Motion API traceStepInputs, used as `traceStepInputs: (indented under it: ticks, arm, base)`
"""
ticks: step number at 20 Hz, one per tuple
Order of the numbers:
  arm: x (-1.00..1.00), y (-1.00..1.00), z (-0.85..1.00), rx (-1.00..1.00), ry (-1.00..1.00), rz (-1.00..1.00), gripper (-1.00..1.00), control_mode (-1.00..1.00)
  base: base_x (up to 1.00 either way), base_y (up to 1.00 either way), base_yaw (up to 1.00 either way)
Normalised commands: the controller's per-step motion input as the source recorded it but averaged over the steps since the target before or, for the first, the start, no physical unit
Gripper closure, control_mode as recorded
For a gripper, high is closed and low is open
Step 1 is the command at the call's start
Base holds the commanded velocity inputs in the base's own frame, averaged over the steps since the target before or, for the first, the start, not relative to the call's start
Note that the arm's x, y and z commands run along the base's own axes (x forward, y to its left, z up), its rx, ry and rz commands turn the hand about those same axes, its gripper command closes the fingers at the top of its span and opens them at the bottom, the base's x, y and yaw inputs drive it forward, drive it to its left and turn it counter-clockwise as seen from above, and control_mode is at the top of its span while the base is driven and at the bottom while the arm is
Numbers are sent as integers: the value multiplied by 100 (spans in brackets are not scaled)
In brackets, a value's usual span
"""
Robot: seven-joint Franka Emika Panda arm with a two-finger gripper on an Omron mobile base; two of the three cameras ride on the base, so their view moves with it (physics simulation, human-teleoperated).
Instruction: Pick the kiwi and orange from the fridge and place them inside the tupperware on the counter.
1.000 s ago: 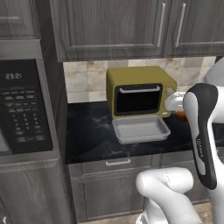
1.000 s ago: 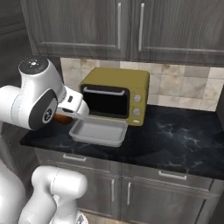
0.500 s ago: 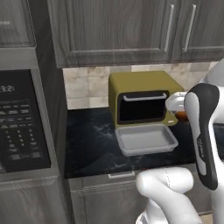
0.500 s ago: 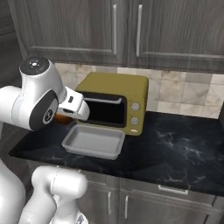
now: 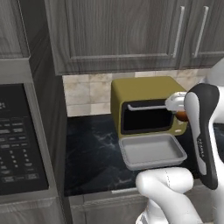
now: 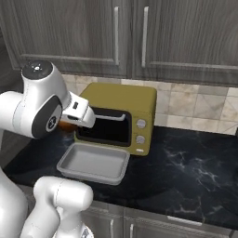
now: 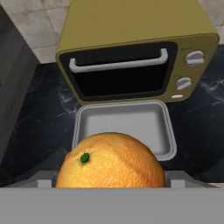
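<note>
My gripper (image 5: 178,110) is shut on the orange (image 7: 111,159), a bright round ball with a green stem dot that bulges large at the bottom of the hand view. The orange (image 6: 66,124) hangs above the counter (image 6: 186,172), up by the near left corner of the tupperware (image 6: 93,162). The tupperware (image 7: 162,117) is a pale grey tray with nothing in it, lying just in front of the toaster oven. From the left base view the tupperware (image 5: 153,151) sits below and left of the orange (image 5: 181,115). The kiwi and the fridge are out of view.
A yellow-olive toaster oven stands against the tiled wall behind the tray, its handle facing me. Dark wood cabinets (image 6: 130,32) hang above it. A tall dark unit with a black keypad panel (image 5: 17,140) closes off the counter's left end.
The whole scene has shifted and grown in both base views, so the base has moved. The orange stays in the gripper, held the same way.
</note>
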Motion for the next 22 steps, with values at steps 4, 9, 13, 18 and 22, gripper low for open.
traceStepInputs:
  ticks: [4, 9, 13, 18, 22]
  arm:
    - [0, 1, -17, -4, 8, 0, 100, -100]
    - [-14, 3, -92, -34, 3, 0, 100, -100]
    - [-23, 1, -94, -33, -4, 0, 100, -100]
    - [-6, 0, -81, -6, 1, 0, 100, -100]
    - [7, 0, -59, 17, 28, 0, 100, -100]
  base:
    - [5, 2, 0]
    - [0, 0, 0]
    - [0, 0, 0]
    - [0, 0, 0]
    - [0, 0, 0]
